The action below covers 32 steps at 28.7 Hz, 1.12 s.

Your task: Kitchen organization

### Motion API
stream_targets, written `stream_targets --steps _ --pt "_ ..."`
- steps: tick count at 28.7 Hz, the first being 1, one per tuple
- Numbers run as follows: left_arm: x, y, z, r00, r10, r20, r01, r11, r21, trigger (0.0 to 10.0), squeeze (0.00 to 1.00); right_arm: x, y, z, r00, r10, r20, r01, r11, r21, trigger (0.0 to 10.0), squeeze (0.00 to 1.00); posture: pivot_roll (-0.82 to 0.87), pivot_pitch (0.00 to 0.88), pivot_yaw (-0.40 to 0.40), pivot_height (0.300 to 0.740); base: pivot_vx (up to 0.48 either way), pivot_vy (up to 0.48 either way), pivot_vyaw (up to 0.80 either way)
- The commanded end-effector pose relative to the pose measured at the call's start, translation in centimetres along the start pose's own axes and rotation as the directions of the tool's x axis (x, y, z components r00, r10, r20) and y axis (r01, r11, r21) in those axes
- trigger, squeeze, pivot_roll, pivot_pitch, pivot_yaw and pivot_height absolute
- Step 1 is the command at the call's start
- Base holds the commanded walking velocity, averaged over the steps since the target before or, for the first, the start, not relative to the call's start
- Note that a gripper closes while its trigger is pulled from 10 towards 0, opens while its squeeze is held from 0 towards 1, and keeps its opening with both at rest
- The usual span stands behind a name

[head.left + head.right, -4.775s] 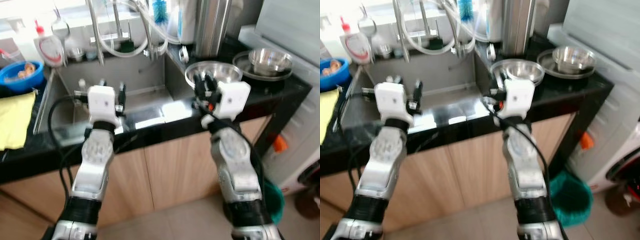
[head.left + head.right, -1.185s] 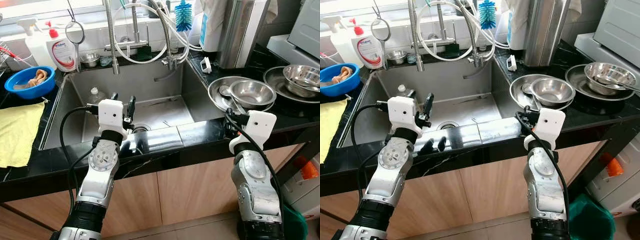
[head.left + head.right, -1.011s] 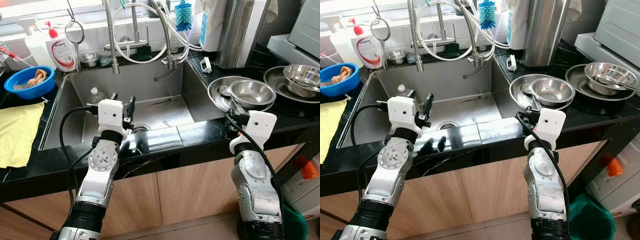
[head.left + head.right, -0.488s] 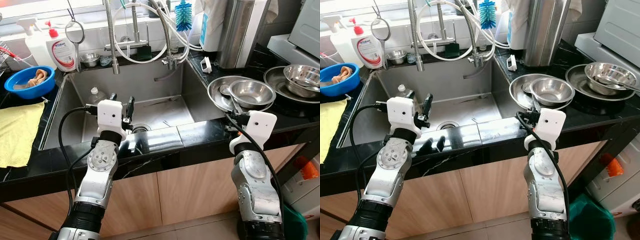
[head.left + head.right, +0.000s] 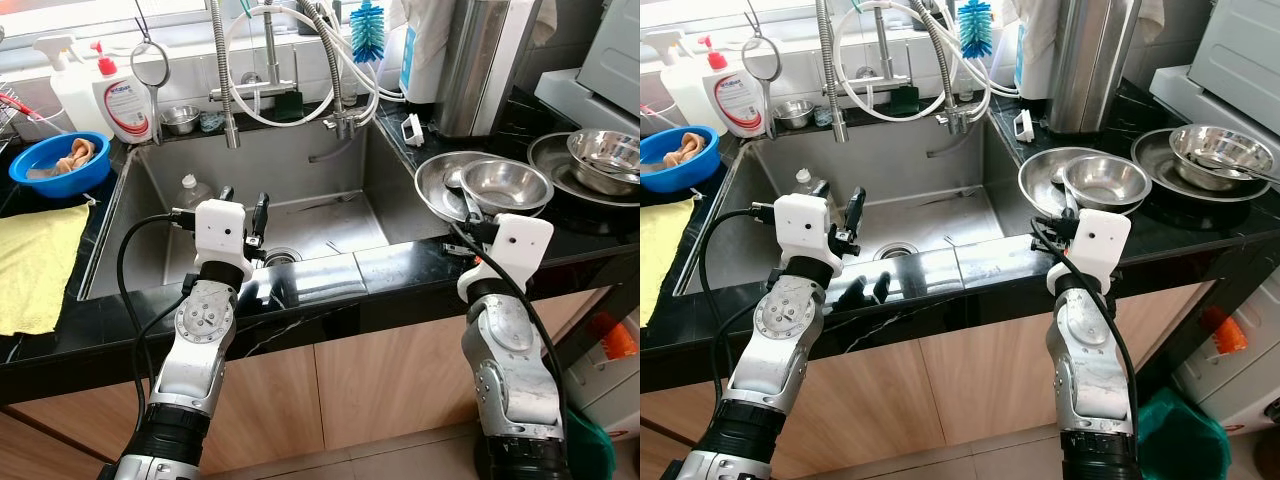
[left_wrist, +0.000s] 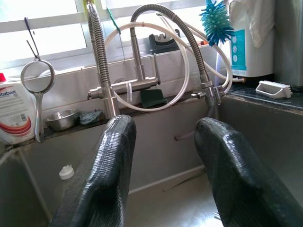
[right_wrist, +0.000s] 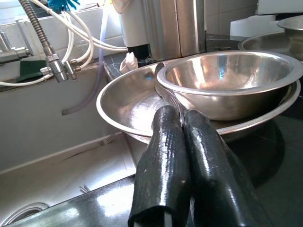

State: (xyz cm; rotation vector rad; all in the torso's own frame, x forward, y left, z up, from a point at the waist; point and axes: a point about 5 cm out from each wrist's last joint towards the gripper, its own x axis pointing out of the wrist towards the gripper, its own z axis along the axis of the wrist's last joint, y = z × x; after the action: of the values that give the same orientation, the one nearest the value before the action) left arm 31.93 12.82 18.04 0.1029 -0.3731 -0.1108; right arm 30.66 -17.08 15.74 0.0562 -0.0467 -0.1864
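A wide steel bowl (image 5: pixel 430 196) sits on the black counter right of the sink, with a smaller steel bowl (image 5: pixel 505 185) nested in it. A spoon (image 7: pixel 169 96) lies in the wide bowl, its handle running over the near rim. My right gripper (image 7: pixel 182 114) is at that rim (image 5: pixel 470 228), its fingers pressed together where the handle ends, so it looks shut on the handle. My left gripper (image 6: pixel 163 127) hovers open and holding nothing over the front of the sink (image 5: pixel 243 203).
The steel sink (image 5: pixel 330 215) holds a small plastic bottle (image 5: pixel 188 190). Faucets and hoses (image 5: pixel 228 90) stand behind it. On the left are a blue bowl (image 5: pixel 55 165), a yellow cloth (image 5: pixel 35 260) and a soap bottle (image 5: pixel 122 95). Further steel bowls (image 5: pixel 605 155) sit far right.
My right wrist has dropped and edged slightly toward the bowls. The left arm has shifted a little too.
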Motion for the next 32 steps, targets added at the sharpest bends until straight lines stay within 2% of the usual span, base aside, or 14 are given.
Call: stream_targets --steps 1,2,3,20,21,22,24,25,32 --pt "0.0 0.2 0.2 1.0 -0.008 0.007 0.008 1.0 0.021 10.0 0.0 0.1 0.7 1.0 0.999 0.033 0.034 -0.033 0.999 0.011 0.2 0.0 -0.19 0.0 0.058 0.74 0.0 0.0 0.0" --pt "0.0 0.2 0.1 1.0 -0.009 0.008 0.009 1.0 0.022 10.0 0.0 0.1 0.8 1.2 0.998 0.041 0.041 -0.041 0.999 0.01 3.6 0.0 -0.19 0.0 0.058 0.74 0.0 0.0 0.0" --pt "0.0 0.3 0.1 1.0 -0.009 0.007 0.009 1.0 0.023 10.0 0.0 0.2 0.9 1.4 0.998 0.048 0.052 -0.049 0.999 0.012 10.0 0.0 -0.19 0.0 0.058 0.74 0.0 0.0 0.0" --pt "0.1 0.3 0.1 1.0 -0.008 0.008 0.007 1.0 0.026 10.0 0.0 0.3 1.3 1.9 0.995 0.069 0.078 -0.07 0.997 0.013 10.0 0.0 -0.19 0.0 0.059 0.74 0.0 0.0 0.0" --pt "0.1 0.2 0.2 1.0 -0.008 0.012 0.008 1.0 0.023 10.0 0.0 0.7 3.0 3.8 0.965 0.214 0.149 -0.21 0.977 -0.047 10.0 0.0 -0.2 0.0 0.06 0.74 0.0 0.0 0.0" --pt "0.1 0.2 0.2 1.0 -0.008 0.012 0.008 1.0 0.023 10.0 0.0 0.7 3.0 3.8 0.965 0.214 0.149 -0.21 0.977 -0.047 10.0 0.0 -0.2 0.0 0.06 0.74 0.0 0.0 0.0" --pt "0.3 0.2 0.2 1.0 -0.008 0.018 0.008 1.0 0.02 10.0 0.0 0.9 5.5 6.5 0.88 0.414 0.232 -0.387 0.909 -0.154 10.0 0.0 -0.19 0.0 0.058 0.74 0.0 0.0 0.0" --pt "0.3 0.1 0.2 1.0 -0.007 0.019 0.007 1.0 0.019 10.0 0.0 0.9 6.1 7.2 0.855 0.457 0.246 -0.422 0.888 -0.184 10.0 0.0 -0.19 0.0 0.057 0.74 0.0 0.0 0.0" --pt "0.4 0.2 0.3 1.0 0.002 0.023 -0.002 1.0 0.017 10.0 0.0 1.4 6.6 7.9 0.843 0.472 0.258 -0.433 0.88 -0.195 10.0 0.0 -0.18 0.0 0.051 0.74 0.0 0.0 0.0"
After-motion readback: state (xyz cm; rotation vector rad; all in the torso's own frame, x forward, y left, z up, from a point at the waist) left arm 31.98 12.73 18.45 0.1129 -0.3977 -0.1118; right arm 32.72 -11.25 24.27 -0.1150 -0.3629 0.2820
